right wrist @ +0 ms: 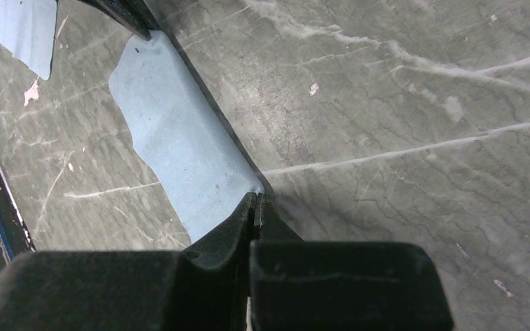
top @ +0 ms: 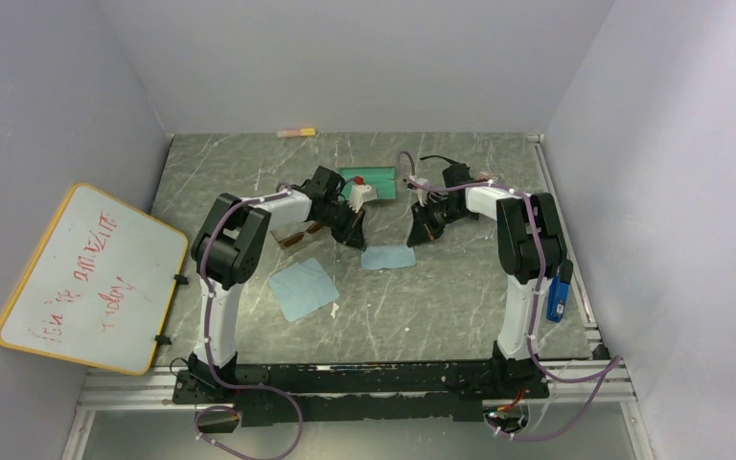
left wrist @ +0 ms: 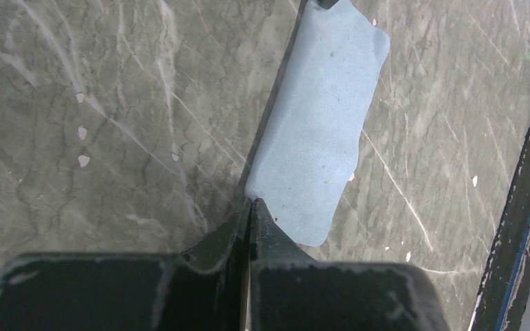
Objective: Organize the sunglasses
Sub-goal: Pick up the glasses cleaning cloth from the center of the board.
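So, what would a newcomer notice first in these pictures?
The left claw and the right claw each pinch one end of a small blue cloth in the middle of the table. A whiteboard with red writing leans at the far left.

Open tabletop (top: 441,307) on the near side; green tray (top: 383,180) and brown sunglasses farther back

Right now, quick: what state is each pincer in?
Left pincer: closed, pinching one end of the smaller light-blue cloth.
Right pincer: closed, pinching the same cloth's other end.
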Tool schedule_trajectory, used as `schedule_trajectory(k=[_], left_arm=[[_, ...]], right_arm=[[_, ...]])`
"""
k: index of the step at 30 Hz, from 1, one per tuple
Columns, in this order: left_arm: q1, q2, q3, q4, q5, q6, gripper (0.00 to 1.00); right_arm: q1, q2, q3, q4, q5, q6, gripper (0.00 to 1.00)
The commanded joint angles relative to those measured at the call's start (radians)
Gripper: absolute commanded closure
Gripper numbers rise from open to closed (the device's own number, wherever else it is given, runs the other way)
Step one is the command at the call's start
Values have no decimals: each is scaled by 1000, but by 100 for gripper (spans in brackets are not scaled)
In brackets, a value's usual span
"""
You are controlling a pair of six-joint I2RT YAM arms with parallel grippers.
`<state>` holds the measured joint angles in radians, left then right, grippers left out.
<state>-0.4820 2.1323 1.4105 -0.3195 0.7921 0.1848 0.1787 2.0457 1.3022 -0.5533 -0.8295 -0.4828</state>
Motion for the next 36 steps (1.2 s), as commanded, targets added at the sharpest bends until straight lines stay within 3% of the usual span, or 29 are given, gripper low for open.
schedule_trajectory(k=[1, 14, 25, 36], left_arm=[[-15, -59, -16, 3, -69, -13, 95], [-13, -145, 29, 45, -145, -61, 95], [3, -110, 132, 24, -223, -54, 95], [32, -4, 351, -81, -313, 2, 95]], right_arm=[[5, -58, 25, 6, 4, -11, 100], [23, -115, 86, 82, 25, 92, 100], [55, -44, 222, 186, 99, 229, 100], [98, 115, 463, 145, 188, 258, 100]])
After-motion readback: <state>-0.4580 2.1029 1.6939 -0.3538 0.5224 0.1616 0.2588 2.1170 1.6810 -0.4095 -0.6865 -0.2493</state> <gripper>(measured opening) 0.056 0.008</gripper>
